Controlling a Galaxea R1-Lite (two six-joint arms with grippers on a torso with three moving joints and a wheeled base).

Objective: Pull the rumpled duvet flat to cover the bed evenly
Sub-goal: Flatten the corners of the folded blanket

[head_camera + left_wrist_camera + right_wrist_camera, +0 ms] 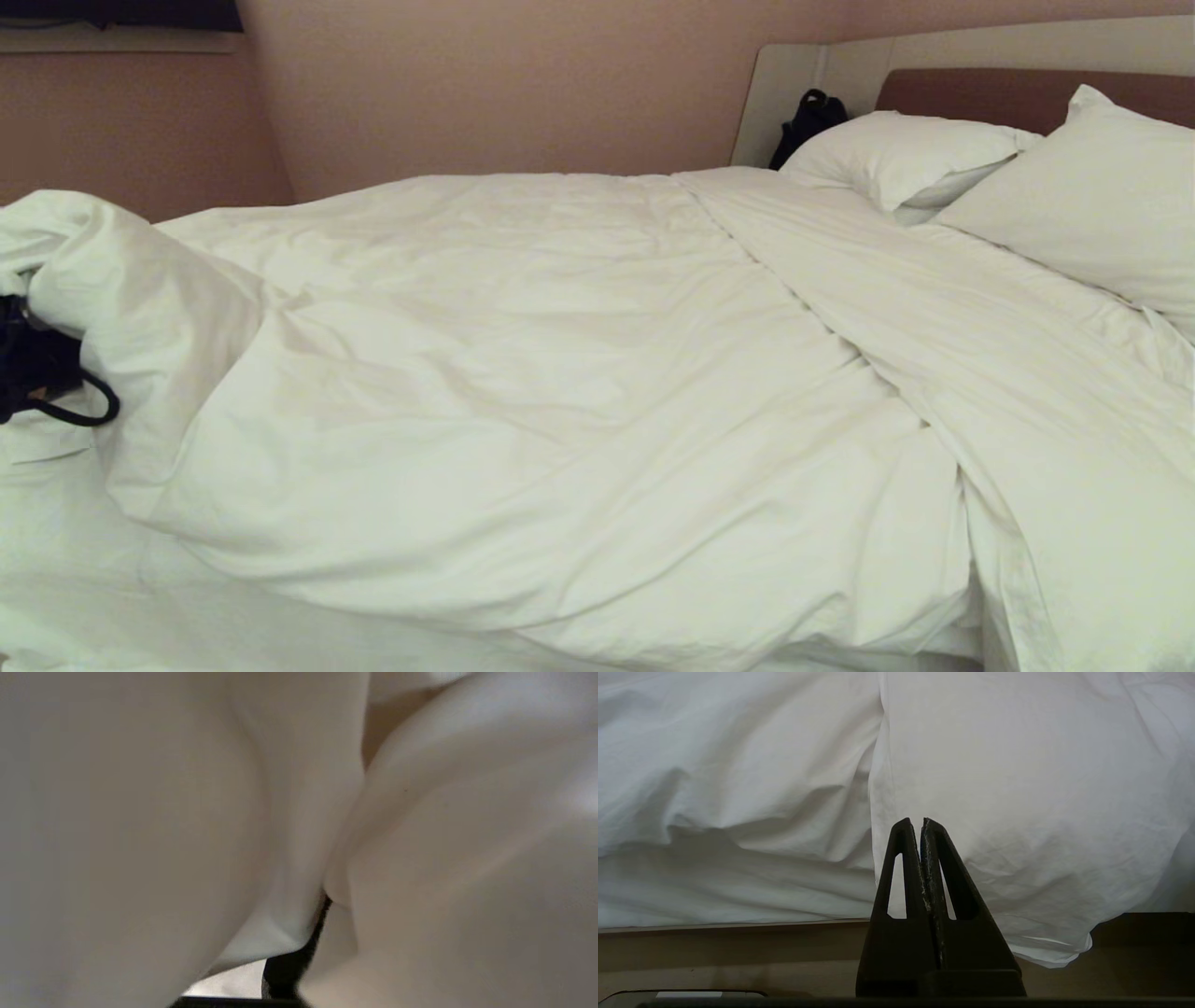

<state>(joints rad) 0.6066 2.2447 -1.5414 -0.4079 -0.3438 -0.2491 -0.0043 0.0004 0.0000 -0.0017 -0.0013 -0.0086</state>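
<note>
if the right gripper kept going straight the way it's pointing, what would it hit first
Most likely the duvet. The right gripper, shut and empty, points at the white fabric hanging over the side of the bed. How far off the fabric is cannot be told, but nothing else shows in between.

The bed [794, 89] carries a rumpled white duvet [560, 373] and two pillows [934, 154] by the headboard.
</note>
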